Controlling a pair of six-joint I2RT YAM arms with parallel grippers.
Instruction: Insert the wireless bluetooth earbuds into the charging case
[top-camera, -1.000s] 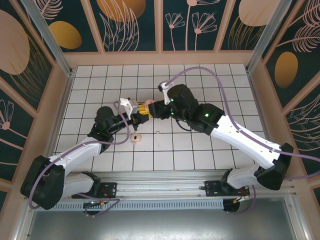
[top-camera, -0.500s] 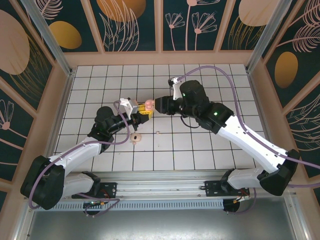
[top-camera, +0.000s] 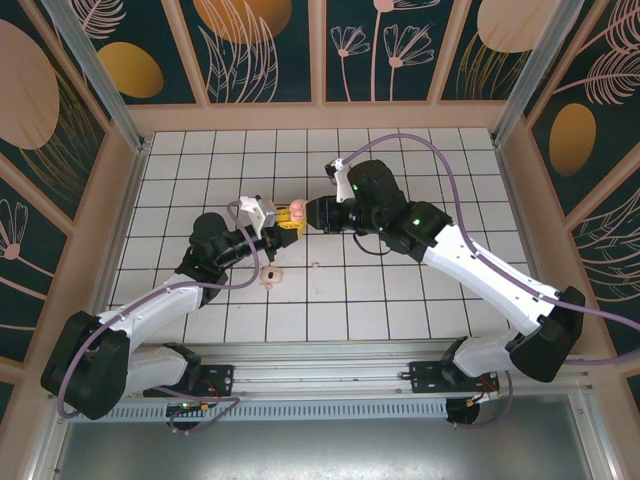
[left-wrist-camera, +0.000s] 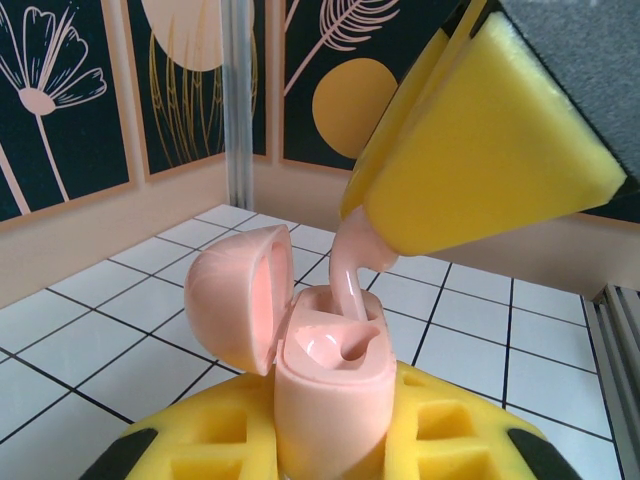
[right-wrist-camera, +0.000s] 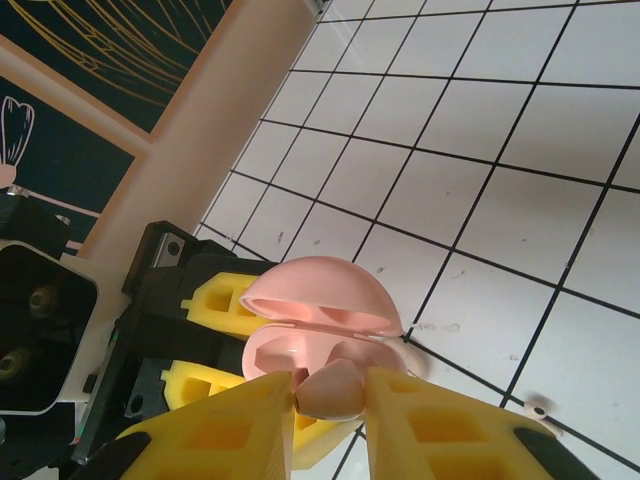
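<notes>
L gripper (left-wrist-camera: 335, 435) clamps the charging case (left-wrist-camera: 332, 395) upright, lid (left-wrist-camera: 235, 295) flipped open so the slots face up. R gripper (right-wrist-camera: 328, 402) pinches one earbud (left-wrist-camera: 350, 268) by its head, stem dipping into a slot, prob. mid-insertion. Case sits above the tiled table (top-camera: 400, 300), btwn both arms.

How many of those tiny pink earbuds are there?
1 for sure: the pale pink earbud pinched in the right gripper, at the open pink case. A tiny pale speck on the white tiles might be another.
</notes>
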